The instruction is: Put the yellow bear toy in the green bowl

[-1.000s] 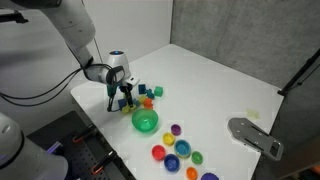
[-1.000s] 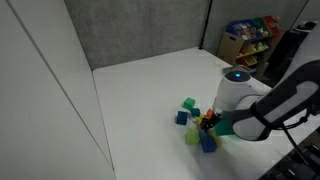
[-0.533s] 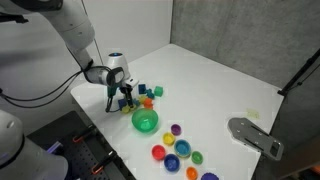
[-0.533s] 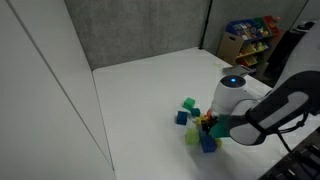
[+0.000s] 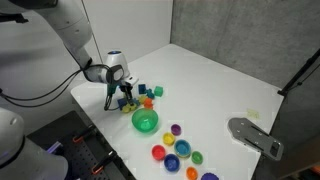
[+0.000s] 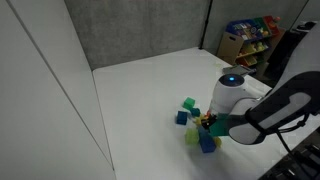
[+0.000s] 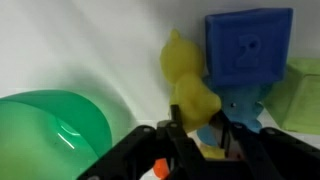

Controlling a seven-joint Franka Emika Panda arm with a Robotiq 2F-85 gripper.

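One end effector is shown lowered over the yellow bear toy, its fingers set narrowly at either side of the toy's base; whether contact is made cannot be told. The green bowl, resting on the desk, is seen at 8 o'clock of the toy, and a blue block just beside it at 2 o'clock.
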